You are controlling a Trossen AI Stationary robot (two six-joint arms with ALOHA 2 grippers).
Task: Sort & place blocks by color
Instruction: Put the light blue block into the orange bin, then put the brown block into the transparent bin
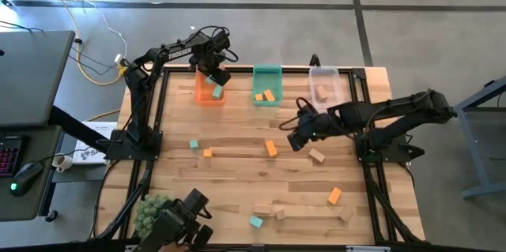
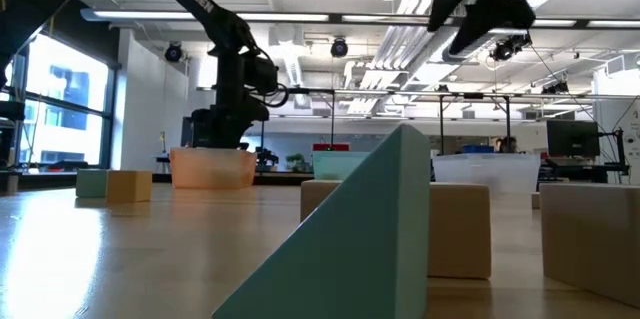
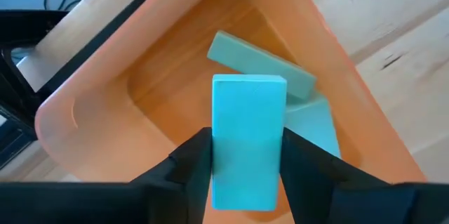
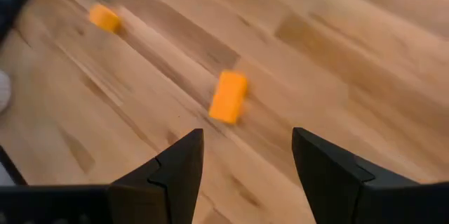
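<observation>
Standing lengthwise between my left gripper's (image 3: 247, 175) fingers, the teal block (image 3: 248, 140) hangs clamped above the orange bin (image 3: 91, 97), over two teal blocks (image 3: 261, 64) inside. My right gripper (image 4: 247, 175) hovers spread, empty, near an orange block (image 4: 229, 96) on the table (image 4: 337, 62).

Teal block (image 3: 248, 140) in dark left gripper (image 3: 247, 155); orange bin (image 3: 105, 90); orange block (image 4: 229, 96).

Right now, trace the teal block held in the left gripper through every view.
High view: teal block under the left gripper, over the orange bin.
Low view: hidden; only that bin shows.
Left wrist view: centre, block between the fingers.
Right wrist view: absent.
Shared landmark: the orange bin.
</observation>
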